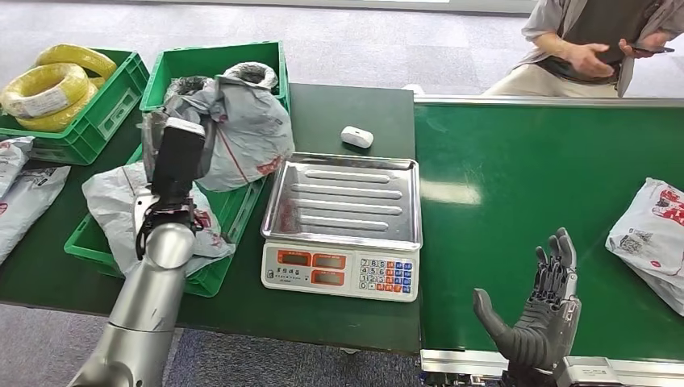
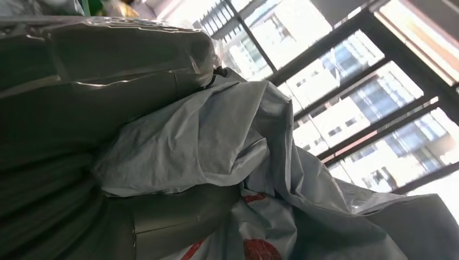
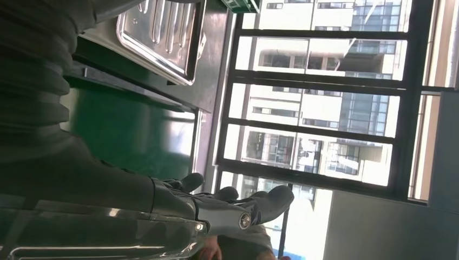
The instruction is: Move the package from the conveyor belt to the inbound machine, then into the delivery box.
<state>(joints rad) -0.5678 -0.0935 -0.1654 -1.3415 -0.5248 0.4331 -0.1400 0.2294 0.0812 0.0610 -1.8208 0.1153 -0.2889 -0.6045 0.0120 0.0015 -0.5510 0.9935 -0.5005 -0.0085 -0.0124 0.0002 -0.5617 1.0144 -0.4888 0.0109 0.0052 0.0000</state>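
Note:
A grey plastic package (image 1: 246,129) hangs from my left hand above the green delivery crate (image 1: 222,60) at the left of the table. My left hand (image 1: 187,101) is at the package's upper left edge, mostly hidden behind my own wrist. In the left wrist view the grey package (image 2: 216,135) fabric lies pinched between my thumb (image 2: 162,222) and the fingers above it. My right hand (image 1: 539,310) hovers open over the near edge of the green conveyor belt (image 1: 516,177), fingers spread and holding nothing. Another white package (image 1: 655,234) lies on the belt at the far right.
The scale with a steel tray (image 1: 343,197) sits between crate and belt, a small white device (image 1: 356,136) behind it. A second green crate (image 1: 101,113) holds yellow coils. More packages (image 1: 121,201) lie at the left. A person (image 1: 597,40) sits beyond the belt.

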